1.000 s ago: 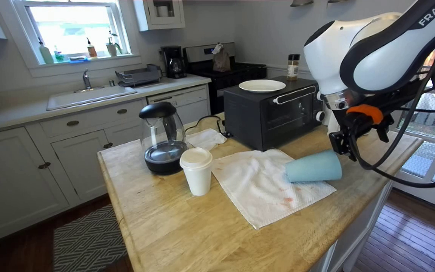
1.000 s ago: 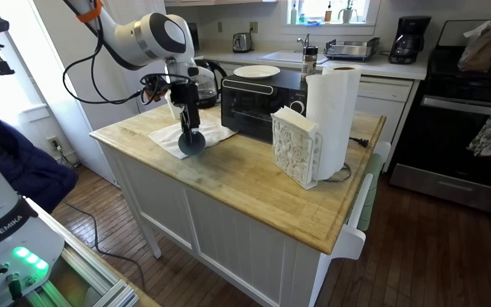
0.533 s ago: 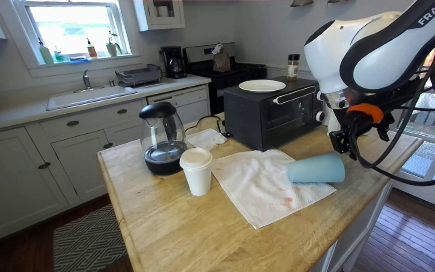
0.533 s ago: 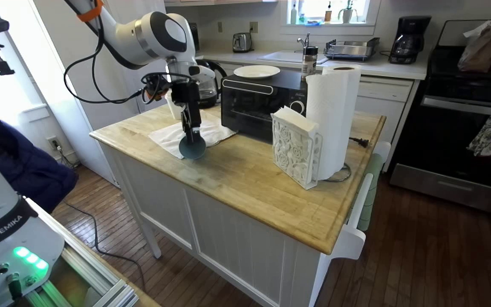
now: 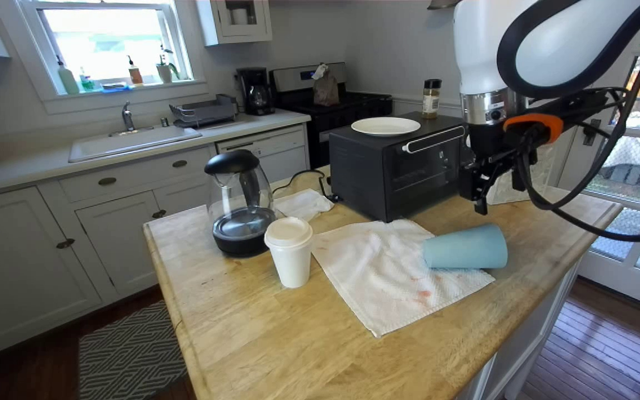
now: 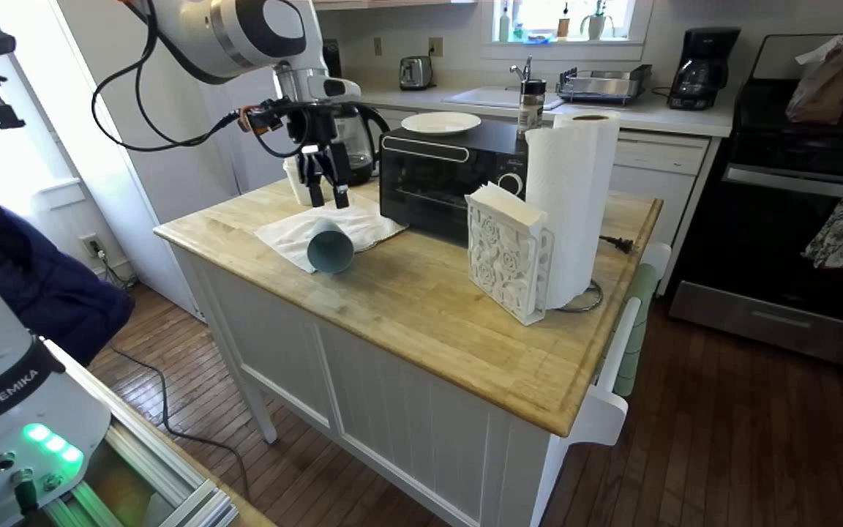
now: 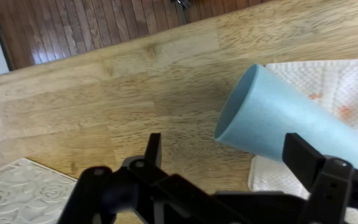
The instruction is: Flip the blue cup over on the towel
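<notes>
The blue cup (image 5: 465, 248) lies on its side on the right part of the white towel (image 5: 375, 278). Its wide mouth points away from the towel and sits past the towel's edge, over bare wood. In an exterior view the mouth of the cup (image 6: 330, 251) faces the camera, with the towel (image 6: 288, 236) behind it. My gripper (image 6: 329, 203) is above the cup and apart from it. In the wrist view my gripper (image 7: 224, 137) is open and empty. Its right finger hides part of the cup (image 7: 278, 115); the towel (image 7: 346, 81) shows beneath.
A white lidded cup (image 5: 289, 253) and a glass kettle (image 5: 240, 205) stand left of the towel. A black toaster oven (image 5: 398, 166) bearing a plate (image 5: 385, 126) and spice jar (image 5: 431, 99) stands behind. A napkin holder (image 6: 506, 256) and paper towel roll (image 6: 571, 212) stand nearby.
The cup shifted slightly toward its mouth end between the two earlier moments, then stayed still. My gripper, earlier down at the cup, has risen off it and turned; its two fingers now show apart.
</notes>
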